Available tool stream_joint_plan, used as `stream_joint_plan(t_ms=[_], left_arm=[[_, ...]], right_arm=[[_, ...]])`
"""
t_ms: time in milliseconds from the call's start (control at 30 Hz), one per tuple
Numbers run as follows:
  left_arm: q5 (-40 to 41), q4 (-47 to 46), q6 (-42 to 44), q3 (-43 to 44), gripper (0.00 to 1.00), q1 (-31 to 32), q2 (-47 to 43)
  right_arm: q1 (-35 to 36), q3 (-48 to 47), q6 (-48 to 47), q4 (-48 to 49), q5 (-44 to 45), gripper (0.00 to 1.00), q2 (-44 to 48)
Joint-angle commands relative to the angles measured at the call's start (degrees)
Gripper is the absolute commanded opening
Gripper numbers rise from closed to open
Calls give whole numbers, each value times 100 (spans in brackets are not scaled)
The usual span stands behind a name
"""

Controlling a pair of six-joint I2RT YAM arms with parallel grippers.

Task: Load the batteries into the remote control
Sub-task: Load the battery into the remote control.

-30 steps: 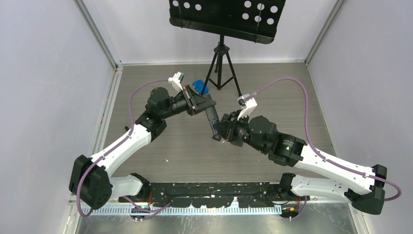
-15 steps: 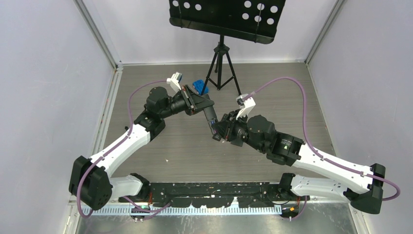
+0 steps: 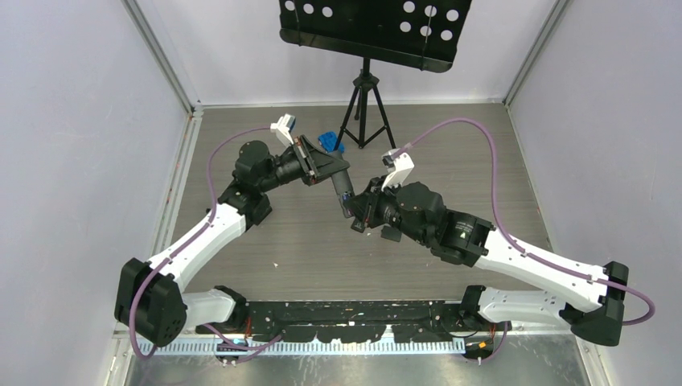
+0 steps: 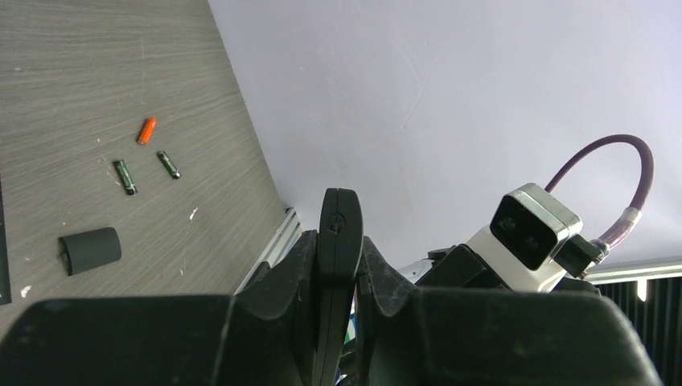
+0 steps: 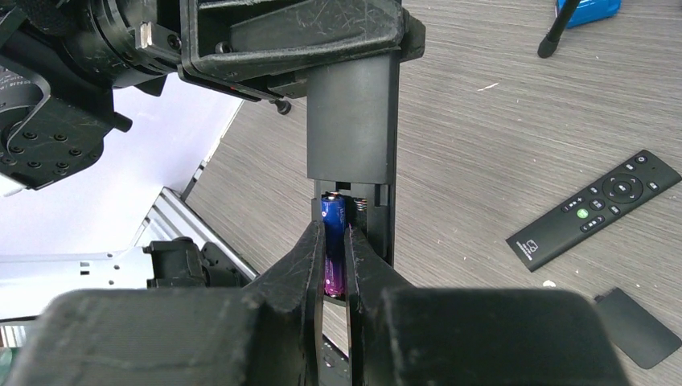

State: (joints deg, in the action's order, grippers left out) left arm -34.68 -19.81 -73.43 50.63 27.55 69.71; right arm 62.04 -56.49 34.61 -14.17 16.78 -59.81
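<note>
My left gripper is shut on the slim matte-black remote control and holds it in the air with its open battery compartment facing my right gripper. The right gripper is shut on the purple battery, which lies in the left slot of that compartment. In the left wrist view the remote shows edge-on between the fingers. The orange battery and two dark green batteries lie on the table.
A second black remote with pale buttons and a dark battery cover lie on the wooden table. A blue object sits by the tripod of the music stand at the back. Both arms meet mid-table.
Both grippers, with the remote and the purple battery between them, have shifted a little to the left and toward the back. Both grips are unchanged.
</note>
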Motion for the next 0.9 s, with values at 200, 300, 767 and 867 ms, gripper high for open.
stream_joint_plan(t_ms=[200, 300, 767, 867], left_arm=[[-334, -1501, -677, 320, 0, -57, -498], [-364, -1464, -637, 132, 0, -57, -520], [-354, -1385, -513, -230, 0, -65, -483], [-351, -1384, -493, -229, 0, -66, -470]], right_arm=[[71, 83, -126, -1787, 112, 16, -432], [71, -11, -134, -1671, 374, 24, -235], [71, -625, -183, -1476, 831, 45, -10], [71, -691, -150, -1440, 856, 53, 85]])
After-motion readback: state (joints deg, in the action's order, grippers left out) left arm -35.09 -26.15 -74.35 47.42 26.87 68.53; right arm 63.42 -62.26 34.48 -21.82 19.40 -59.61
